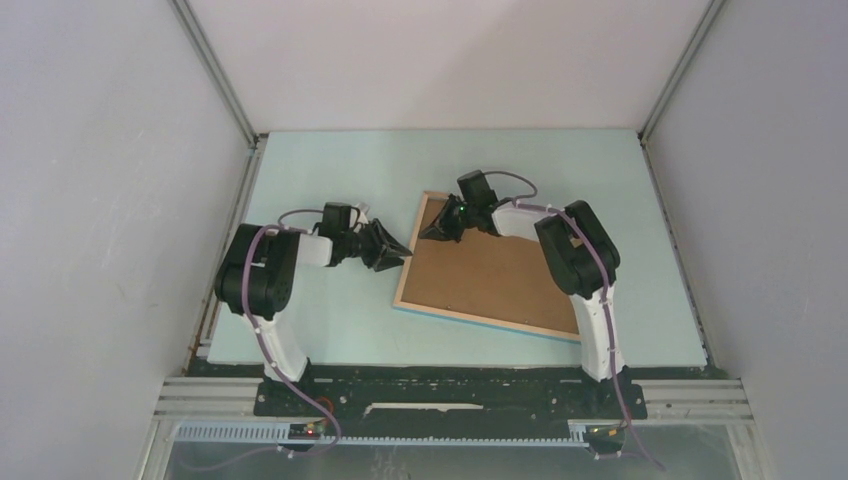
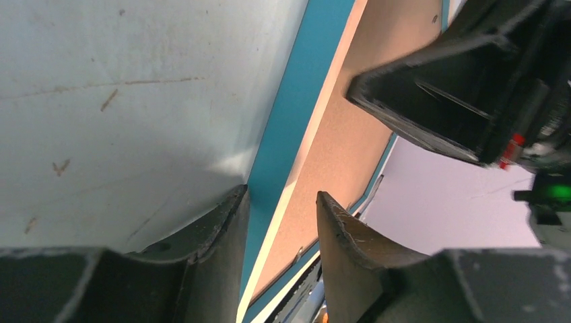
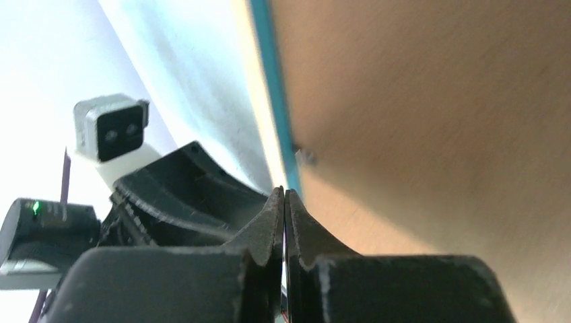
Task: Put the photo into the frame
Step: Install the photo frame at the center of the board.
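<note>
Both at frame (image 2: 289,121) | left fingers (image 2: 215,232) apart, straddling its turquoise edge | right fingers (image 3: 266,222) pressed together at its rim

Soft, even overhead light, bright and nearly shadowless. In the right wrist view, blur smears the turquoise-edged wooden picture frame (image 3: 274,81); the white wall (image 3: 40,60) overexposes.

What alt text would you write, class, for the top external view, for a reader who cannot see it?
A picture frame lies back-up on a pale table, its brown backing board showing. The left gripper reaches its left edge; the right gripper sits over the board's far left corner.
</note>
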`<move>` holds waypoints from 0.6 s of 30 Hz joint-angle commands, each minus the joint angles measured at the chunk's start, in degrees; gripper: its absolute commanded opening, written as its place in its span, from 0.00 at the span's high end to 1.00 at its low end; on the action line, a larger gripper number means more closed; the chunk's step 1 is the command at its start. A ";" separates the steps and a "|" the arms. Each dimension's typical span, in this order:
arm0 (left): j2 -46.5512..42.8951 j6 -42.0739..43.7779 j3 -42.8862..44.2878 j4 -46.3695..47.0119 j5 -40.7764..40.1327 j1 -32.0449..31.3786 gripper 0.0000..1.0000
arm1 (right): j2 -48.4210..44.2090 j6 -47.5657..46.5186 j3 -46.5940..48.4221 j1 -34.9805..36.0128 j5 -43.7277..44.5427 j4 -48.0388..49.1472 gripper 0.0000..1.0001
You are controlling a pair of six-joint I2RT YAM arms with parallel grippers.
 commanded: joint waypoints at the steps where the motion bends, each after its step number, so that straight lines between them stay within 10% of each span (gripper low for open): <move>1: -3.90 4.99 1.38 -4.57 -0.87 -0.71 0.54 | -12.92 -8.70 -0.05 0.96 0.00 -6.57 0.91; 13: -5.11 6.70 1.59 -6.26 -2.38 -0.97 0.47 | -39.68 -33.14 -15.61 -23.78 15.57 -32.09 0.28; 18: -4.92 6.77 1.90 -6.28 -2.15 -0.97 0.43 | -46.67 -36.76 -22.50 -40.65 16.17 -33.75 0.19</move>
